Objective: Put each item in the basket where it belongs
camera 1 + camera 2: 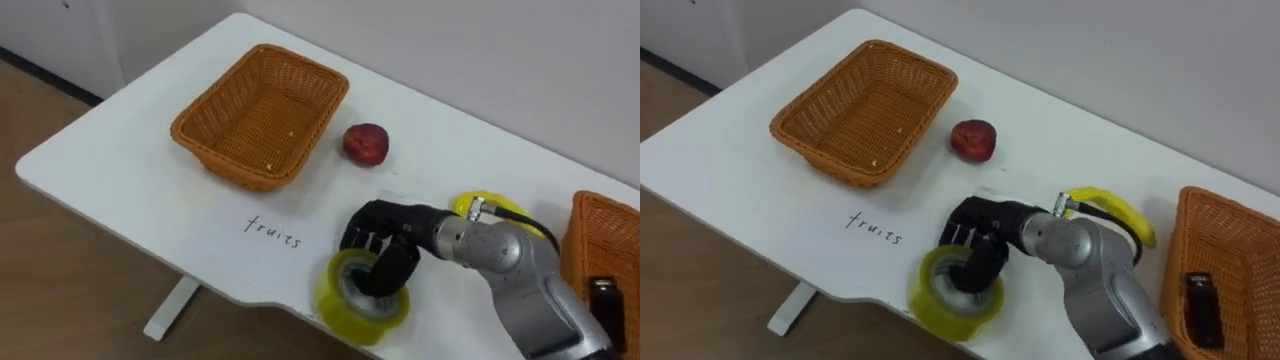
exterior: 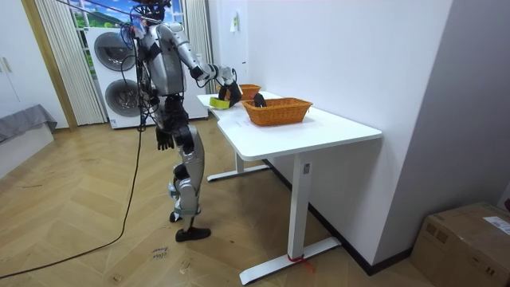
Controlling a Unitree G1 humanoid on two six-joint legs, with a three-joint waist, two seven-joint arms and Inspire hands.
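Note:
A yellow tape roll (image 1: pixel 335 292) lies near the white table's (image 1: pixel 120 160) front edge. My right hand (image 1: pixel 385 240) is on it, fingers curled into its core and over the rim. A red round fruit (image 1: pixel 366 143) rests beside the empty wicker basket (image 1: pixel 262 113) at the left. A banana (image 1: pixel 488 206) lies behind my right forearm. At the right, a second wicker basket (image 1: pixel 598 240) holds a dark office item (image 1: pixel 603 298). My left hand (image 2: pixel 163 142) hangs at my side in the room view.
A handwritten word (image 1: pixel 272 232) marks the table in front of the left basket. The table's front edge runs just below the tape roll. I stand at the table's long front side, with washing machines (image 2: pixel 119 76) behind me.

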